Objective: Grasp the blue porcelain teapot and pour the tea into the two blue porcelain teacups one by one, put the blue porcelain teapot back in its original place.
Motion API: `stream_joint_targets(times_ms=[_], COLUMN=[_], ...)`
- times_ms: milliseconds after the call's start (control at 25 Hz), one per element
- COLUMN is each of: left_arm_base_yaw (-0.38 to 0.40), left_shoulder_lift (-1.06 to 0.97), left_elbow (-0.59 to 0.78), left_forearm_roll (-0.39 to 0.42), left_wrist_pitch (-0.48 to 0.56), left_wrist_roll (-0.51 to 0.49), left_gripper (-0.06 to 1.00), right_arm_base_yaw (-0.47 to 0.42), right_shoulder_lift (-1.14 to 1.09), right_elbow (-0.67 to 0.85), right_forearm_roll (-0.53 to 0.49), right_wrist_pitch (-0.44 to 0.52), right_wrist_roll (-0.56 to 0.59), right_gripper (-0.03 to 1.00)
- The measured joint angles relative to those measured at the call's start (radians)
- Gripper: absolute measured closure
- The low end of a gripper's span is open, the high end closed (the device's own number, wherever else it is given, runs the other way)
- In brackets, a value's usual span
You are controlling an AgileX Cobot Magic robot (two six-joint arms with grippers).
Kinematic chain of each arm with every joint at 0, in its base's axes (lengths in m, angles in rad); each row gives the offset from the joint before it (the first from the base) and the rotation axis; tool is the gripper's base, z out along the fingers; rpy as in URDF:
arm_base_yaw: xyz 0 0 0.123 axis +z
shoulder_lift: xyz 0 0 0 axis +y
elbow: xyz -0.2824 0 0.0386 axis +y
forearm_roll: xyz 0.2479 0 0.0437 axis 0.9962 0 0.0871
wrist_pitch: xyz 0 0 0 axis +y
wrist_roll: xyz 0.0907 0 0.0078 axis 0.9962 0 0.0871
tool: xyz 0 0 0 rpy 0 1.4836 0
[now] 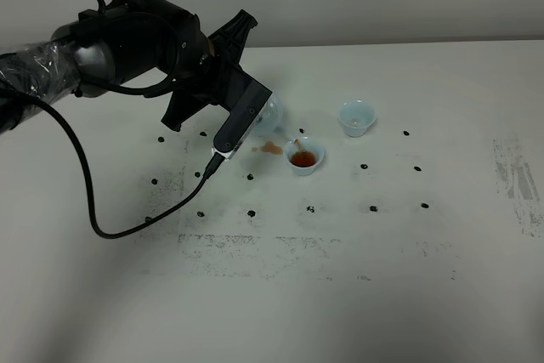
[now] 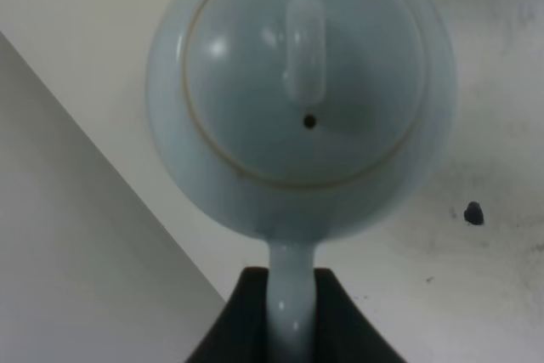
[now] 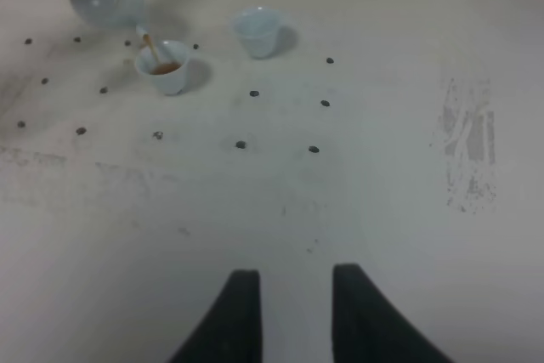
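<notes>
- Presently the left gripper (image 2: 289, 299) is clamped on the thin loop handle of a very pale blue-white, glossy, round-bodied porcelain teapot (image 2: 297, 167), with its dark jaws pressing the handle from both sides.
- The teapot hangs tipped in the air, above and just beside a small pale blue handleless porcelain teacup with tea (image 1: 304, 157). Its spout leans down toward that cup's rim.
- A thin brown stream of tea (image 3: 151, 48) runs from the spout into the teacup with tea, which holds a reddish-brown pool.
- The round lid with its small knob (image 2: 304, 48) sits in place on the tilted pot.
- A small orange-brown spill (image 1: 270, 148) lies on the white table (image 1: 382, 278), just beside the teacup with tea on the teapot's side.
- The second pale blue teacup (image 1: 357, 116) stands upright near the teacup with tea, apart from it, on the side away from the teapot and farther from the table's front edge. It looks empty.
- Small black dots (image 1: 373, 208) mark the table around the teacup with tea.
- The right gripper (image 3: 296, 274) is well apart from the teacup with tea, on the side away from the teapot. Its two dark fingers stand apart, with bare table showing between them.
- A black cable (image 1: 85, 184) loops across the table beyond the teapot from the teacup with tea.
</notes>
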Motion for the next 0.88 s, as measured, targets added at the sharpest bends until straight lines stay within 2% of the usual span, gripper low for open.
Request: stream_joint_targets(times_ms=[880], left_arm_base_yaw=[0.000], left_shoulder_lift=[0.000], left_elbow=[0.000], left_forearm_roll=[0.000], left_wrist_pitch=[-0.002], left_wrist_roll=[0.000], left_gripper=[0.85], right_arm_base_yaw=[0.000], right_shoulder_lift=[0.000], right_elbow=[0.000], right_forearm_roll=[0.000], right_wrist_pitch=[0.000], right_wrist_roll=[0.001], right_gripper=[0.73])
